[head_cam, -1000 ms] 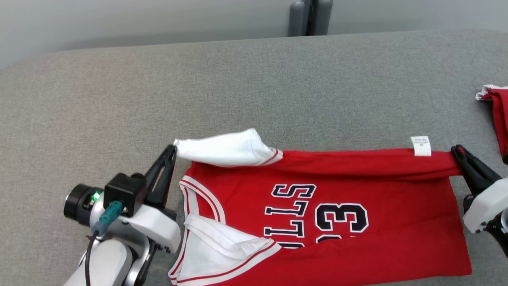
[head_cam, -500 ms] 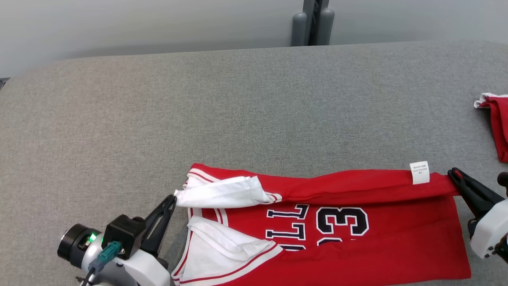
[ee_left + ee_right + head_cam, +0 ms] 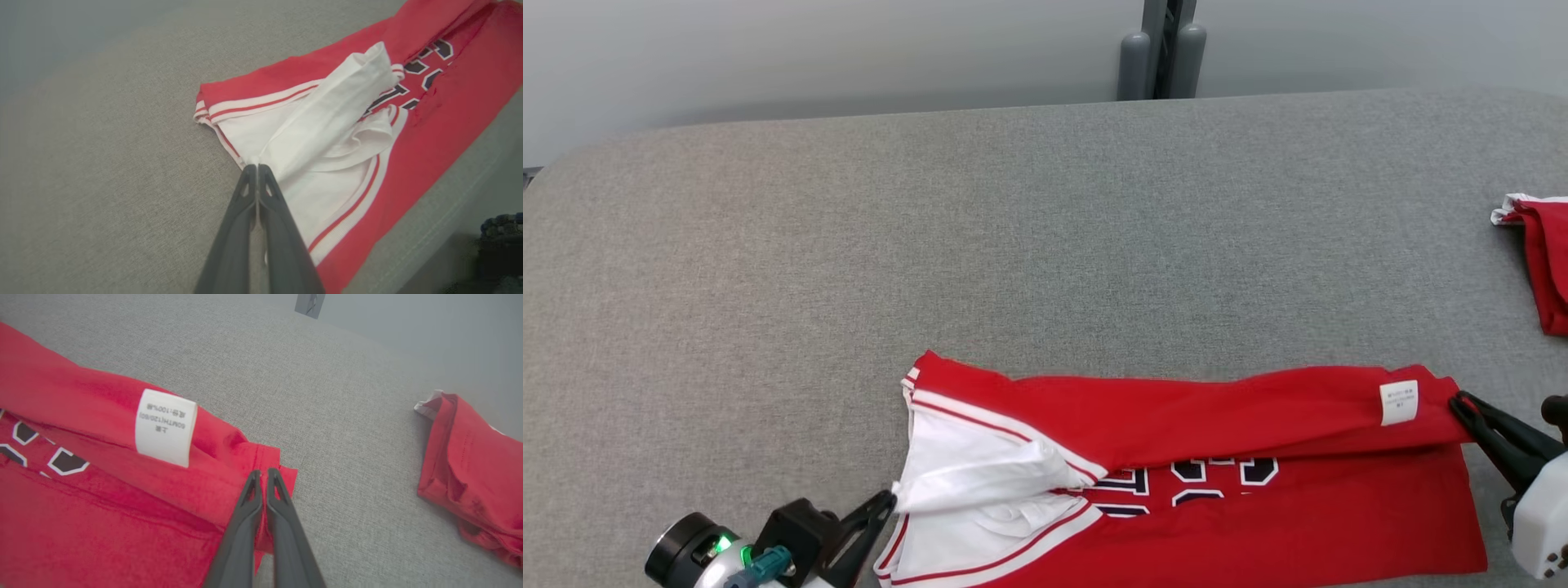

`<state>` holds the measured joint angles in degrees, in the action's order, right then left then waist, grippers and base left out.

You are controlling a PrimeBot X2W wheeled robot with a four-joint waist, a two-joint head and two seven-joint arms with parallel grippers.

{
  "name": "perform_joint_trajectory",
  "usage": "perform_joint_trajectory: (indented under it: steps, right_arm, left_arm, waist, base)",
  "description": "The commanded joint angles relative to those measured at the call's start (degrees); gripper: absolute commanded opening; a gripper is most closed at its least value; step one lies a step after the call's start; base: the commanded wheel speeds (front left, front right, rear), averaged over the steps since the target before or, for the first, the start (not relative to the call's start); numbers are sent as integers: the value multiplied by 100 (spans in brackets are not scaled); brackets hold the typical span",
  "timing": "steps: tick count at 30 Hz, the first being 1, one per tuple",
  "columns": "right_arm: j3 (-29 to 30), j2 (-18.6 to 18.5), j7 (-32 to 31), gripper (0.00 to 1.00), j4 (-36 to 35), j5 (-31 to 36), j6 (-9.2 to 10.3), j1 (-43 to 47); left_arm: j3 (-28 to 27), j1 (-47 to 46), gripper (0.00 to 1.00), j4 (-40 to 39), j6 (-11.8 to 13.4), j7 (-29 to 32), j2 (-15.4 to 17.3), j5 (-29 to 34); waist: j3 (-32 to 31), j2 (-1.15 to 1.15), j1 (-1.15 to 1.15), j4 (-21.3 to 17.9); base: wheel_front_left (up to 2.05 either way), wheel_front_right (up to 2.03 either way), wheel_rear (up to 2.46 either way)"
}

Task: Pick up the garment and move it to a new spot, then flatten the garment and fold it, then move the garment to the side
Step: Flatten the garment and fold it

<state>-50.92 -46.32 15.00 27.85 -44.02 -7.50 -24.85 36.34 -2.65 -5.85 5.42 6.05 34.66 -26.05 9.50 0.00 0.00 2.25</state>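
The garment (image 3: 1217, 416) is a red basketball jersey with white trim and dark lettering, lying along the near edge of the grey table, its far half folded toward me over the print. My left gripper (image 3: 886, 500) is shut on the white shoulder strap (image 3: 322, 118) at the jersey's left end. At the right end my right gripper (image 3: 1462, 403) is shut on the red hem corner (image 3: 269, 465), beside the white care label (image 3: 165, 426). Both pinched edges hang just above the lower layer.
A second red garment (image 3: 1547, 261), folded, lies at the table's right edge (image 3: 470, 473). The grey fabric table (image 3: 931, 245) stretches far behind and left of the jersey. A grey post (image 3: 1160, 49) stands behind the table against the wall.
Both grippers have drawn the jersey's far edge toward me, so the folded layer now covers most of the lettering. The head view has also shifted slightly.
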Motion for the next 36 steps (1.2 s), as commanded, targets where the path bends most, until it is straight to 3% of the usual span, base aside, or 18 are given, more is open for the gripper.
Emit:
perform_joint_trajectory:
  steps: [1,15,16,17,18,20,21,23,30,36]
  right_arm:
    - [-21,-70,28,0,-22,27,3,73]
    - [-797,-390,-215,0,-263,-603,3,-30]
    - [-813,-413,-219,9,-299,-672,3,-63]
    - [-829,-432,-220,85,-351,-752,3,-79]
    - [-839,-450,-291,100,-348,-869,3,-64]
    - [-929,-506,-466,100,-403,-1044,3,-32]
    - [-956,-581,-605,100,-453,-1243,3,-22]
    - [-981,-676,-691,100,-526,-1392,3,-13]
    - [-695,-1020,-627,100,-613,-1882,3,-56]
    - [85,-715,-61,100,-191,-1852,3,-164]
  left_arm:
    - [5,42,0,-37,-36,39,72,-26]
    - [348,215,0,-404,-259,659,379,-82]
    - [368,223,0,-428,-265,694,387,-90]
    - [383,230,0,-441,-269,749,394,-122]
    - [396,241,0,-453,-268,798,404,-145]
    - [419,266,38,-493,-268,892,428,-170]
    - [457,308,73,-523,-259,977,447,-206]
    - [471,340,100,-563,-241,1073,481,-246]
    - [328,296,100,-832,-153,1224,637,-364]
    - [-161,-81,100,-912,272,673,405,-220]
  waist:
    - [-4,0,0,-7]
    - [-79,0,0,-111]
    - [-85,0,0,-116]
    - [-91,0,0,-121]
    - [-101,0,0,-126]
    - [-121,0,0,-130]
    - [-137,0,0,-130]
    - [-161,0,0,-130]
    - [-205,0,0,-153]
    - [-186,0,0,-224]
  base:
    - [0,0,0]
    - [0,0,0]
    - [0,0,0]
    - [0,0,0]
    - [0,0,0]
    - [0,0,0]
    - [0,0,0]
    - [0,0,0]
    - [0,0,0]
    - [0,0,0]
